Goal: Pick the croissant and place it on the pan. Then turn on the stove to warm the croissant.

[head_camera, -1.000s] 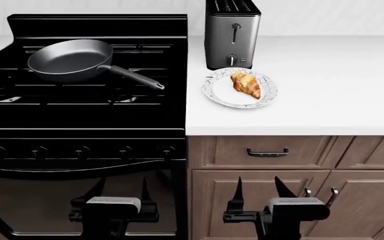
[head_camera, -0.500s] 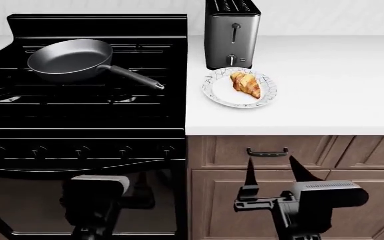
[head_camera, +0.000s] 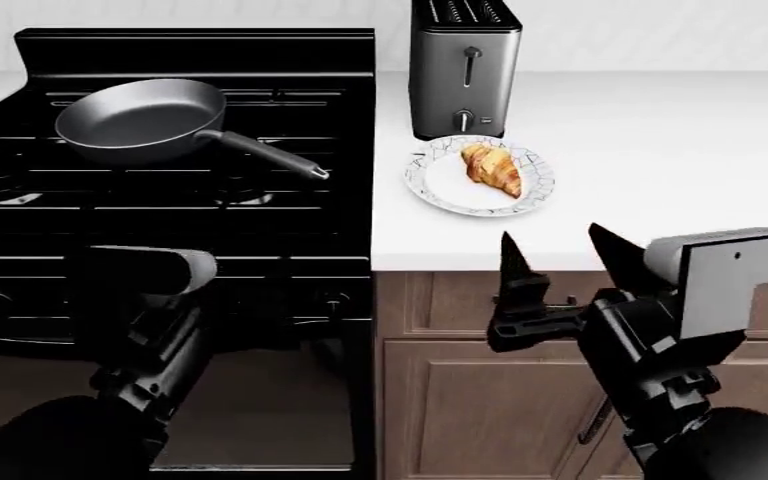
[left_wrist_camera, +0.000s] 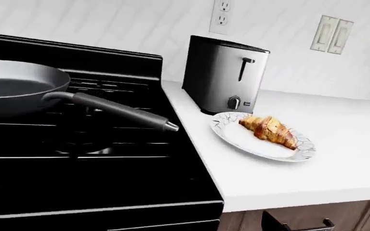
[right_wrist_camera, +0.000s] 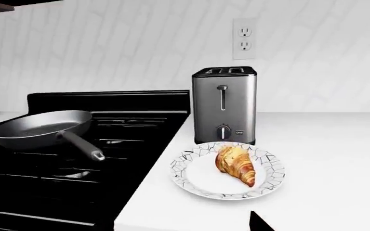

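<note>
— So, which step do you have now?

— You are on the reach for the croissant (head_camera: 492,168). It lies on the white plate (head_camera: 438,188), on the surface (head_camera: 678,170) just in front of the toaster (head_camera: 464,65), and nothing touches it yet. The pan (head_camera: 144,120) sits on the stove (head_camera: 157,215), on a back grate, with its handle pointing toward the plate.

— And the arms?

— Your right gripper (head_camera: 555,258) is raised at the front edge of the surface, its jaws spread wide, well apart from the pastry. The left gripper shows in front of the stove, but its jaws are hard to make out, so I cannot tell their state.

— How should you approach?

— I think you should lift the right gripper higher first, then come over the plate from above. Turn the wrist so that the jaws close across the narrow width of the croissant, not along its length. Close gently, because it looks soft and flaky, and the plate may slide if you push sideways. Keep clear of the toaster behind.
</note>
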Controlling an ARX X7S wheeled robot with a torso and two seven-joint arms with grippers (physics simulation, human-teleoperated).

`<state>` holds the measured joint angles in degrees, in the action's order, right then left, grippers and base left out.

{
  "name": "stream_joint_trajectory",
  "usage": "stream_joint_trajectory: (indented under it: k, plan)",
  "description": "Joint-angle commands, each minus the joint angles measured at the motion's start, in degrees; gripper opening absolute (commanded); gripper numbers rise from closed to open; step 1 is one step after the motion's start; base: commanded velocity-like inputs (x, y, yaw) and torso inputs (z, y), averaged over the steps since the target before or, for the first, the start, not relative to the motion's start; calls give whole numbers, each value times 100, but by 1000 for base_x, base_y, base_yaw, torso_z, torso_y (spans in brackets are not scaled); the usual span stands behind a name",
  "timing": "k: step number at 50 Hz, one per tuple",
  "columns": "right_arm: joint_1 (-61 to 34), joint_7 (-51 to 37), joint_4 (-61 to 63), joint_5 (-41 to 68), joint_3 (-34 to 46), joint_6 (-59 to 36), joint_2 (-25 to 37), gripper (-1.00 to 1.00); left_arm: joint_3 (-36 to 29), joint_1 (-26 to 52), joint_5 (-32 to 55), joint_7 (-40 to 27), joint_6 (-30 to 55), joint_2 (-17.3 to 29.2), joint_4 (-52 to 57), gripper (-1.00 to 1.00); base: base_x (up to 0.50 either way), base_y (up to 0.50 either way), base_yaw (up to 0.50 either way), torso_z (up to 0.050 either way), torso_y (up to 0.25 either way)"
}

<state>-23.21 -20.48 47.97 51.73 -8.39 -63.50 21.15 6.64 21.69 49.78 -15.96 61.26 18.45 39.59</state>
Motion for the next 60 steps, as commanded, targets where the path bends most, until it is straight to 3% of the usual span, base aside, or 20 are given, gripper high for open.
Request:
stream_joint_trajectory:
  k: [1,8,12,23,31,60]
  plan:
    - [-1848,-1715,-60,3102,-815,-2250,117,100,550,1226,1422,-651,1398,131,90,100,0,0,0,0,0]
    - [-2348,-3048,-738,4581,-497,-2087,470,100,803,1536,1892,-955,1662,117,-182,100,0,0,0,0,0]
    - [-2522,-3516,-825,4855,-255,-2000,674,100,1008,1920,2438,-1367,1950,115,-325,100,0,0,0,0,0]
    - [-2963,-4427,-1091,5519,439,-1702,1044,100,932,2097,2727,-1532,2035,297,-373,100,0,0,0,0,0]
    - [-3010,-4562,-1078,5555,580,-1628,1147,100,703,2015,2473,-1314,1866,379,-418,100,21,0,0,0,0]
    - [-3291,-4739,-1311,5652,1113,-1466,1336,100,567,1957,2490,-1246,1597,569,-316,100,497,0,0,0,0]
